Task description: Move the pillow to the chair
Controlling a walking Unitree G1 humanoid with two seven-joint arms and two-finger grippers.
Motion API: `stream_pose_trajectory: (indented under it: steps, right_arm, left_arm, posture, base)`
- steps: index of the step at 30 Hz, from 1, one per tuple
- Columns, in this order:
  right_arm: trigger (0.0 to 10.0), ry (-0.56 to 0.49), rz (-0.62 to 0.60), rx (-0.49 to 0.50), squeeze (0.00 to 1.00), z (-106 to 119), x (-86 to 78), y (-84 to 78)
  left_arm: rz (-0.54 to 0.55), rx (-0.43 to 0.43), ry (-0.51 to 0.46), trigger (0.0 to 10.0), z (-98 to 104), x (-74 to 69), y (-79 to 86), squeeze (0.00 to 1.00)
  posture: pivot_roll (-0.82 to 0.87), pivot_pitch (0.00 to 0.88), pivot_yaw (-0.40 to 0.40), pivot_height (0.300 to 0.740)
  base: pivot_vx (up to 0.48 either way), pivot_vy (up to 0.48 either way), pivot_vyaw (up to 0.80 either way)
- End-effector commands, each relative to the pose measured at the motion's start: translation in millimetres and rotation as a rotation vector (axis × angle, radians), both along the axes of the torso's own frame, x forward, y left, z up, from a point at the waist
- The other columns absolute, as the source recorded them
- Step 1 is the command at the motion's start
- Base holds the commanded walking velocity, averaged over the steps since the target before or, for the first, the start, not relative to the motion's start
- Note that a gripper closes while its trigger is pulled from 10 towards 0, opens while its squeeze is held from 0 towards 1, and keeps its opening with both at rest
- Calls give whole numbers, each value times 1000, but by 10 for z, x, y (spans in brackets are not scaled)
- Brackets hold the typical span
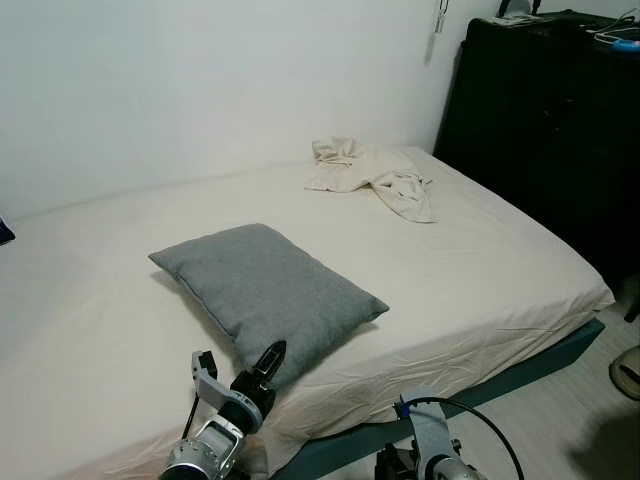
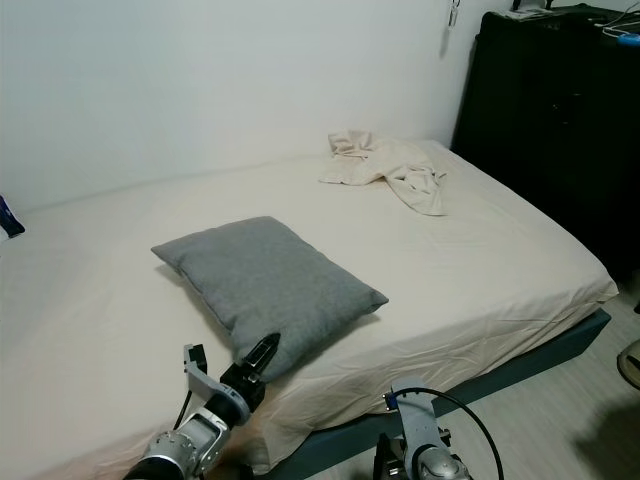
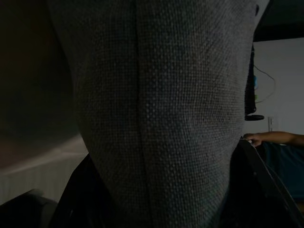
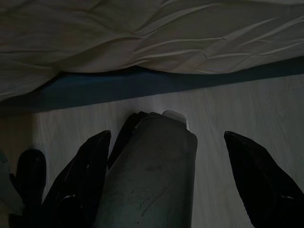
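A grey pillow (image 1: 265, 290) lies flat on the cream bed sheet (image 1: 480, 260), near the bed's front edge. My left gripper (image 1: 270, 362) reaches up from below to the pillow's near corner. In the left wrist view the pillow's woven fabric (image 3: 156, 104) bulges between the two black fingers (image 3: 266, 185), which stand wide apart on either side of it, so the gripper is open around the corner. My right gripper (image 4: 166, 175) hangs low beside the bed, open, pointing down at the floor with nothing held.
A crumpled beige cloth (image 1: 375, 175) lies at the bed's far right corner. A tall black cabinet (image 1: 550, 120) stands right of the bed. Pale wood floor (image 1: 560, 400) runs along the blue bed base (image 4: 142, 83). A person's hand (image 3: 266, 137) shows in the left wrist view.
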State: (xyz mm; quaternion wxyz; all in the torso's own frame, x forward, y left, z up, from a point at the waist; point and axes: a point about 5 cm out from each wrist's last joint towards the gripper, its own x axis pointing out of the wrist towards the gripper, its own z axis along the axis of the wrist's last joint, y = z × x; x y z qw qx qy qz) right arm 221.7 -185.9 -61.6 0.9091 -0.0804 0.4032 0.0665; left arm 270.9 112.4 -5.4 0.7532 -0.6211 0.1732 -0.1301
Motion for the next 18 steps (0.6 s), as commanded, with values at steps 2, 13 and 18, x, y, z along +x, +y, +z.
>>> stream_pose_trajectory:
  steps: [2, 13, 18]
  right_arm:
    - [10000, 20, 21, 2, 0, -29, -34, 45]
    - [10000, 24, 29, -3, 0, -29, -33, 41]
    - [10000, 22, 32, 3, 0, -25, -27, 54]
  left_arm:
    - [-10, -10, -48, 0, 70, 46, -1, 0]
    - [-56, 19, -93, 0, 96, 25, -23, 0]
    - [-53, 19, -127, 0, 169, 69, 19, 0]
  posture:
    - [-54, 0, -2, 592]
    - [-51, 0, -6, 592]
    - [-47, 0, -5, 592]
  base:
    - [0, 0, 0]
    - [0, 0, 0]
    - [0, 0, 0]
